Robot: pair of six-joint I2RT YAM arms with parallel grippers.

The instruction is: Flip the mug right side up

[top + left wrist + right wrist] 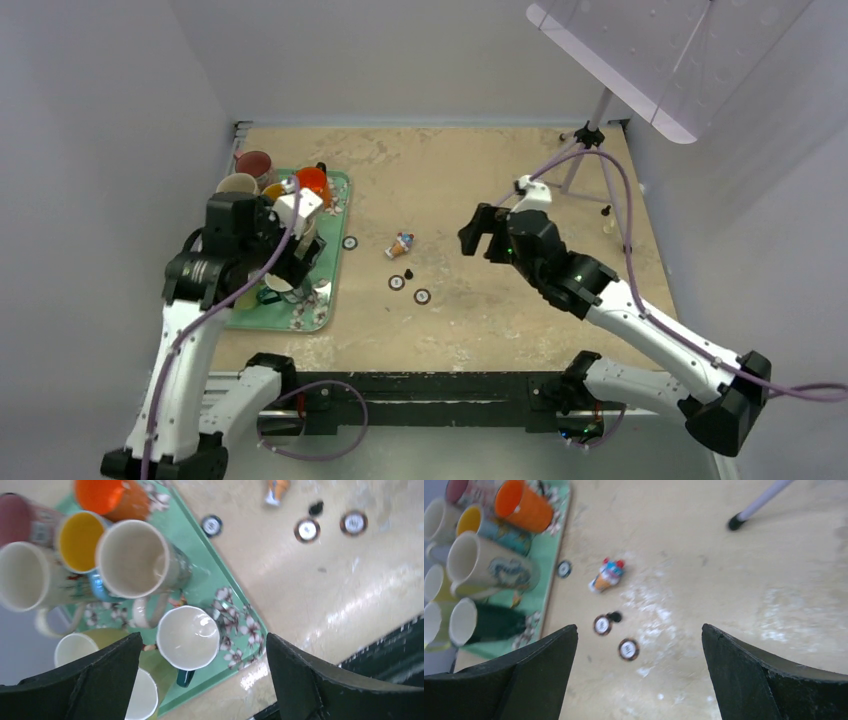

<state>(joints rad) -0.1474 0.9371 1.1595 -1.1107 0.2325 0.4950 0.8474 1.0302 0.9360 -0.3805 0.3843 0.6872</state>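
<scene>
Top view first: the left gripper (292, 258) hung over the near end of the green tray (338, 225). The arm covered most of what sat under it, so I only caught a white rim of the dark green mug (277, 285). The right gripper (480, 238) sat well apart over the table (520, 180), near a little toy figure (402, 243). The left wrist view was the useful one: jaws wide apart, with the dark green mug (188, 641) below and between them, mouth up, on the tray's corner. So my read was that the flip was basically done and the mug was already let go. The left gripper had already lifted clear of the neighbouring mugs (132, 557). I couldn't really make out its handle, and the fingers cut off the cups at lower left. Right wrist view: jaws spread too, nothing held, everything blurry, and the mugs looked sideways, probably just camera tilt.
</scene>
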